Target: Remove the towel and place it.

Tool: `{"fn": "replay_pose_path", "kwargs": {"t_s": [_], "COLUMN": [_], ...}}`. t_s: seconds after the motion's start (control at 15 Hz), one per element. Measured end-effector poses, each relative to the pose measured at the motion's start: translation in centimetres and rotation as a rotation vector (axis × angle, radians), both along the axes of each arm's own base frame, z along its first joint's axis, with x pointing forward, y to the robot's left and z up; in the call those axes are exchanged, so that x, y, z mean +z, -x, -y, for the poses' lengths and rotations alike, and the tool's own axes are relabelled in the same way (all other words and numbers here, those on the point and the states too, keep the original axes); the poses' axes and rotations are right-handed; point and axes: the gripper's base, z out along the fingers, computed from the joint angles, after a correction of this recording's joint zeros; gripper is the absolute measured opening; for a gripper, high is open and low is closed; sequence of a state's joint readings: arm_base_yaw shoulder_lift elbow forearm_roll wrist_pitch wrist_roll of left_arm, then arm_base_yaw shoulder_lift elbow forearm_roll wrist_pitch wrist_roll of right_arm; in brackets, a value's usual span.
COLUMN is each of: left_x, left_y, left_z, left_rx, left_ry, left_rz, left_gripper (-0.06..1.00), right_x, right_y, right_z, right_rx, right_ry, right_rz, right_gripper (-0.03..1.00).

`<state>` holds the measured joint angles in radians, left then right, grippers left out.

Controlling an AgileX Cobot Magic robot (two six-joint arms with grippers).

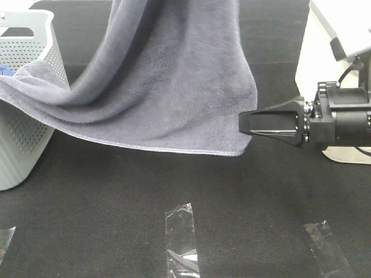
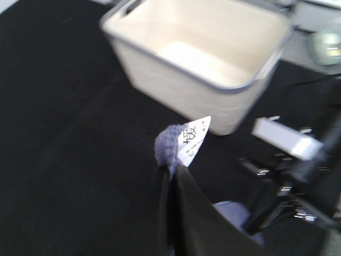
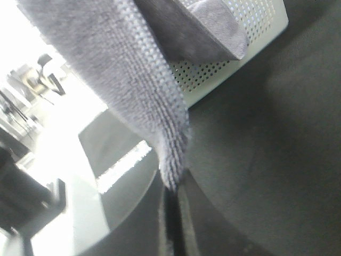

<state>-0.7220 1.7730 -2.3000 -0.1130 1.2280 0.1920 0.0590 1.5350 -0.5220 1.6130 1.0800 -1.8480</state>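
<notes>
Black bench [image 1: 116, 220] under everything.

Over it the towel [image 1: 168, 87], slate-grey. Drops in from beyond the top edge of the high view, sags left onto the rim of the basket [image 1: 26, 145], and hangs with its stitched hem clear of the bench. So: off the bench, partly draped on the basket, pinched at two places.

Pale perforated basket at the left edge of the high view. Same perforated wall [image 3: 213, 80] in the right wrist view, with a fold of towel [image 3: 122, 69] lying over it.

In the left wrist view: a pale open bin [image 2: 181, 90], blurred, seen from above. Not the basket itself.

Right end effector [image 1: 248, 123] reaching in level from the right, tip at the towel's lower right corner. From the high view alone, touch or grip hard to tell. Made plain by the right wrist view: end effector [image 3: 171, 194] pressed narrow on that corner, the weave bunching into it.

Left end effector [image 2: 171, 173] out of the high view, shown only by its own camera: closed tight on another bit of towel [image 2: 168, 146], high above the bench.

Clear tape in strips on the near bench, in the high view only: one left, one central [image 1: 181, 237], one right [image 1: 327, 246].

White printed label [image 2: 193, 140] sticking out of the pinched towel, in the left wrist view only.

Scrap of blue cloth [image 1: 4, 70] in the basket, beside the towel.
</notes>
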Motion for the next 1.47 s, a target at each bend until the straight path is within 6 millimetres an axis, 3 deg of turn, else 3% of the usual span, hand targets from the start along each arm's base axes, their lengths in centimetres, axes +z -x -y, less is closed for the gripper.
{"fn": "replay_pose_path", "kwargs": {"t_s": [0.27, 0.6, 0.73, 0.8, 0.93, 1.07, 1.2, 1.33, 1.47], "left_x": [-3.0, -9.7, -12.6, -12.6, -13.4, -12.1, -9.8, -6.8, -3.8], "left_y": [-3.8, -9.1, -12.3, -12.3, -14.8, -16.4, -17.2, -17.6, -17.9], "left_z": [0.2, 2.0, 2.3, 2.3, 2.2, 1.6, 0.7, -1.2, -3.6], "left_rx": [0.229, 0.401, 0.437, 0.437, 0.453, 0.455, 0.446, 0.449, 0.455], "left_ry": [-0.147, -0.365, -0.337, -0.337, -0.228, -0.077, 0.078, 0.207, 0.31], "left_rz": [0.025, 0.031, 0.042, 0.042, 0.116, 0.234, 0.365, 0.497, 0.642], "left_gripper": [0.0, 0.0, 0.0, 0.0, 0.0, 0.0, 0.0, 0.0, 0.0], "right_x": [1.9, 6.6, 9.0, 9.0, 10.6, 12.8, 16.6, 21.2, 26.6], "right_y": [-2.3, -6.6, -9.3, -9.3, -12.3, -15.5, -17.7, -18.8, -18.6], "right_z": [0.1, 1.7, 3.2, 3.2, 4.2, 4.4, 4.4, 4.4, 4.5], "right_rx": [-0.048, -0.185, -0.356, -0.356, -0.466, -0.534, -0.59, -0.669, -0.759], "right_ry": [0.051, 0.384, 0.557, 0.557, 0.656, 0.647, 0.604, 0.528, 0.41], "right_rz": [-0.215, -0.35, -0.348, -0.348, -0.31, -0.221, -0.08, 0.097, 0.296], "right_gripper": [0.0, 0.0, 0.0, 0.0, 0.0, 0.0, 0.0, 0.0, 0.0]}}
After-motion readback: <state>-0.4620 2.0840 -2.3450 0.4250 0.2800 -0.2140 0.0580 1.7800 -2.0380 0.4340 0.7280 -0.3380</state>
